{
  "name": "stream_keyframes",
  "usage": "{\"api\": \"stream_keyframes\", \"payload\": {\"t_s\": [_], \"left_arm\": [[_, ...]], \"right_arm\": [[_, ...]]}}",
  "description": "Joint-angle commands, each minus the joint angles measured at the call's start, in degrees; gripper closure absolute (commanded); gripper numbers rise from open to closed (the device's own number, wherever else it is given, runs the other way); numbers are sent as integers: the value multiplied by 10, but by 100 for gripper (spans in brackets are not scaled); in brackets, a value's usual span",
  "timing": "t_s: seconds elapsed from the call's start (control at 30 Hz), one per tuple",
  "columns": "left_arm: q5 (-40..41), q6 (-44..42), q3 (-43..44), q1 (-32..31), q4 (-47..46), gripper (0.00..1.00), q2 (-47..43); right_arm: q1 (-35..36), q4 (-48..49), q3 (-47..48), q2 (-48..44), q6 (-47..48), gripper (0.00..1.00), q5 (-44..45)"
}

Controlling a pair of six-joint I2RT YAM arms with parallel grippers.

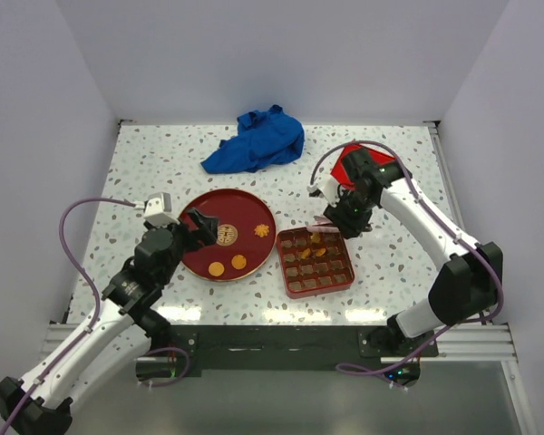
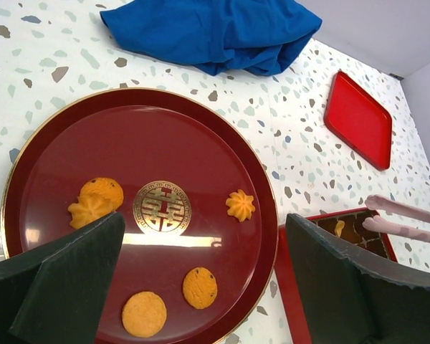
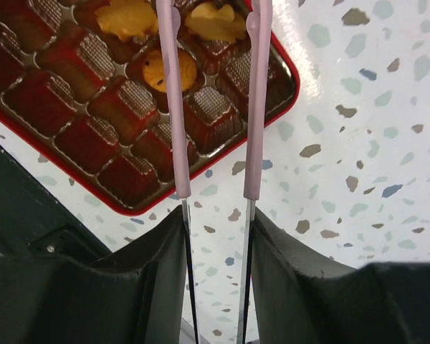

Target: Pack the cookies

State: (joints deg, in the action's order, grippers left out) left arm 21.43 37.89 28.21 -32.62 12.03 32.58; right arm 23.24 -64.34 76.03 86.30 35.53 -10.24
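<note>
Five of the cookies (image 2: 240,205) are sitting on the dark red plate (image 2: 50,143). One flower-shaped cookie is lying at 3 o'clock of the gold emblem (image 2: 162,208), a round one and a flower one are touching each other at 9 o'clock, and two round ones are lying near the rim between 5 and 6 o'clock. Three more are already lying in pockets at the 12 o'clock end of the compartment tray (image 1: 331,272), which is resting just beside the plate at its 3 o'clock. By my count the packing is looking less than half done. Not every cookie is lying flat, some in the tray are tilted, and being round or flower-shaped, none is showing a long axis or a heading. The right claw (image 3: 215,218) is gripping pink-tipped tweezers (image 3: 173,107), with the prongs standing apart over the tray's filled end. Their tips are running out of the wrist view, so I cannot tell whether a cookie is between them. The left claw (image 2: 204,218) is hovering spread wide over the plate, holding nothing. A red lid (image 1: 367,168) and a crumpled blue cloth (image 1: 258,140) are lying farther back on the table (image 1: 145,154).
</note>
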Motion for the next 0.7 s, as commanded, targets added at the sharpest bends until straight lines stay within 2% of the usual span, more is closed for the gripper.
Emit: {"api": "stream_keyframes", "payload": {"t_s": [0.0, 0.23, 0.47, 0.67], "left_arm": [[11, -7, 11, 4, -12, 0, 6], [14, -10, 19, 4, 3, 0, 4], [26, 19, 21, 4, 55, 0, -7], [37, 58, 21, 4, 116, 0, -17]], "right_arm": [[8, -9, 37, -6, 4, 63, -57], [117, 25, 53, 22, 37, 65, -63], [226, 67, 109, 106, 88, 66, -41], [271, 107, 139, 176, 119, 65, -15]]}}
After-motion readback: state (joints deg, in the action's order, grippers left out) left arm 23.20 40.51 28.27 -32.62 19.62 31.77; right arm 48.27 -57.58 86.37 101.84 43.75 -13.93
